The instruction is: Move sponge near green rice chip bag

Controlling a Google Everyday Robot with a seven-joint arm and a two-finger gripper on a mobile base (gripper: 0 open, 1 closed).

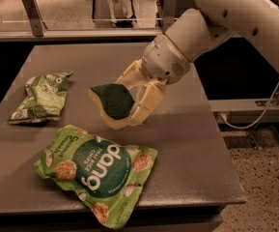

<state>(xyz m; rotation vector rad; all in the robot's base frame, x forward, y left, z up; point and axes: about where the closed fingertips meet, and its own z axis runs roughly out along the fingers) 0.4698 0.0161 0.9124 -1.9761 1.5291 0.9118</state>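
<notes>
The sponge (pixel 112 102), dark green on top with a pale yellow base, is held tilted between my gripper's fingers above the middle of the table. My gripper (pixel 128 99) is opening around it, reaching in from the upper right. The green rice chip bag (pixel 98 171), light green with a dark "dang" circle, lies flat near the table's front edge, just below and left of the sponge. The sponge hangs a short way above the bag's upper right corner, apart from it.
A smaller green-and-white bag (pixel 41 96) lies at the table's left side. The grey table (pixel 192 144) ends close to the right of the arm, with speckled floor (pixel 264 187) beyond. A metal rail and frame (pixel 33 8) run behind the table.
</notes>
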